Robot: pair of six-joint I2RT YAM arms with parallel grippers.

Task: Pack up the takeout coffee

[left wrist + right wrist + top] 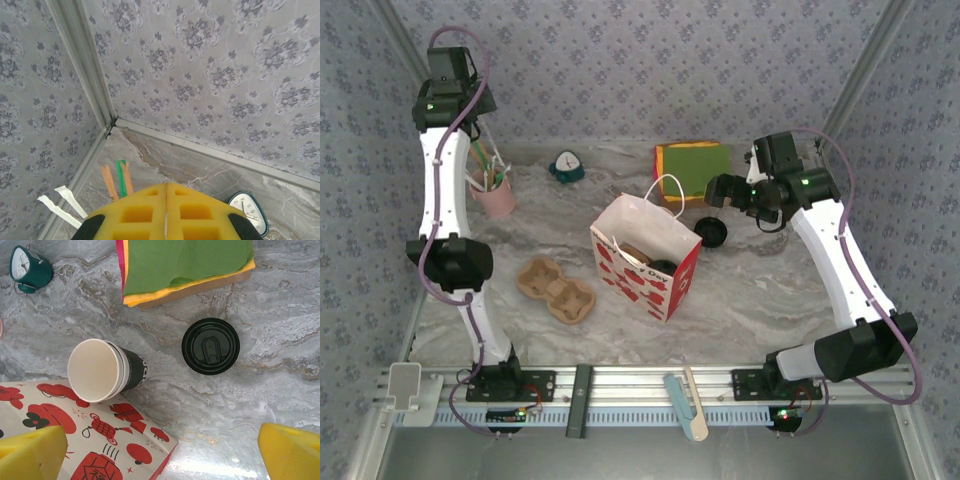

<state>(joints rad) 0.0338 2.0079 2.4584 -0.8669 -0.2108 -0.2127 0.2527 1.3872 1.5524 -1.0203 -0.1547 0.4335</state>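
Observation:
An open paper cup [102, 370], dark outside and white inside, stands on the marble just behind the red-and-white paper bag [75, 440]. To its right lies a round black lid [210, 346]; I cannot tell whether a cup stands under it. My right gripper [160, 455] hovers open above the bare marble between them, yellow fingertips [30, 452] spread wide and holding nothing. In the top view it [718, 192] hangs just above the lid [710, 232]. My left gripper [166, 210] is shut, pads pressed together and empty, raised at the back left corner.
The bag [645, 255] stands open mid-table with something brown and dark inside. A cardboard cup carrier [557, 290] lies to its left. A pink cup of straws [498, 195], a teal clock [566, 167] and a stack of coloured paper [692, 168] line the back.

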